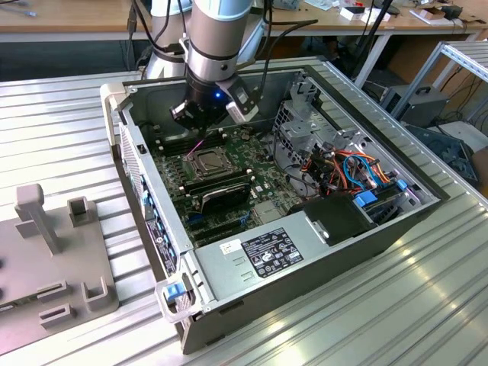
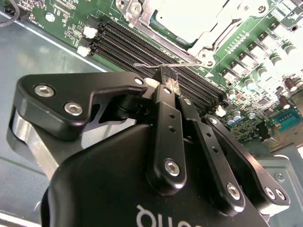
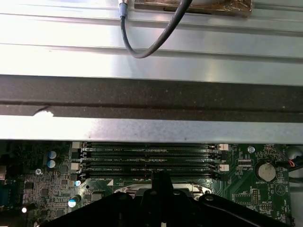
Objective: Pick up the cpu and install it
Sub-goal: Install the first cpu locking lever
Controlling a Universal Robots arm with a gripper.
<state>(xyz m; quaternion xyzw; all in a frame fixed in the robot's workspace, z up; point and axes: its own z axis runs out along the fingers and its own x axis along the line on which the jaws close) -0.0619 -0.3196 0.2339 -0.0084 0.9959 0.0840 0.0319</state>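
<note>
Black two-fingered gripper (image 2: 166,78), fingers pressed together on the thin wire socket lever (image 2: 161,65) beside the silver-grey square cpu (image 2: 187,19), should move it slowly, watching the memory slots (image 2: 142,47).

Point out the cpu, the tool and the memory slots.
cpu (image 2: 187,19): second wrist view, metal top.
tool (image 2: 169,81): second wrist view, between its closed fingertips.
memory slots (image 3: 151,158): first wrist view, middle of the rows.

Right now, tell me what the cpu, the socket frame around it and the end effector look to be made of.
The cpu: a pale, dull metal top, by its flat matte sheen. The socket frame: bright bare metal, probably steel, judging by its glare. The end effector: black matte links, likely anodised metal, joined by silver screw heads.
</note>
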